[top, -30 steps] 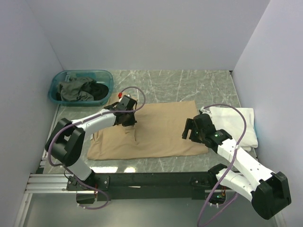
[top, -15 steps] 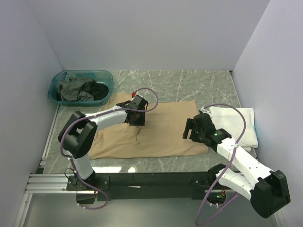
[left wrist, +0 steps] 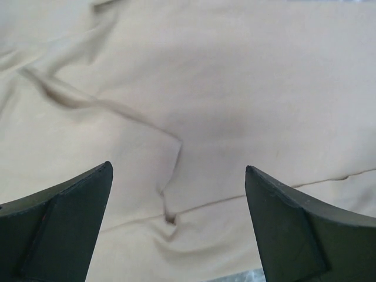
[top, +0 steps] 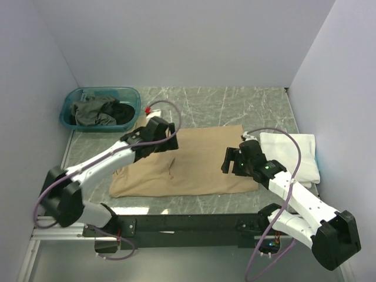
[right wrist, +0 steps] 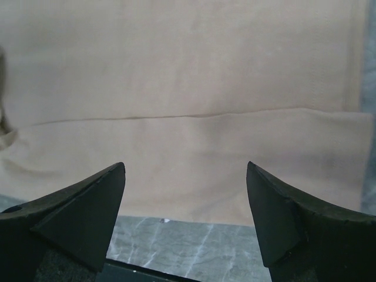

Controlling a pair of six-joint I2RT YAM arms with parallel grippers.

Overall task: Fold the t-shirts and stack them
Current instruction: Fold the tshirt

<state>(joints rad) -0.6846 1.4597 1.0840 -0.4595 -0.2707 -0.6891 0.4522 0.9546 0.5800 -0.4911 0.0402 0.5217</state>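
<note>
Marble table (top: pixel 235 106) bears the tan t-shirt (top: pixel 200 161) — left pincer (left wrist: pixel 177 166) and right pincer (right wrist: pixel 185 164) hang above it, both spread empty.

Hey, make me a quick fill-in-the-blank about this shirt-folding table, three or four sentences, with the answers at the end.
The t-shirt spread between the arms is ____ in colour.
The white t-shirt lies folded to the ____ of it.
The teal tub sits at the back ____ corner of the table.
The left hand and the right hand both have jaws that stand ____.
Missing words: tan; right; left; open.
</note>
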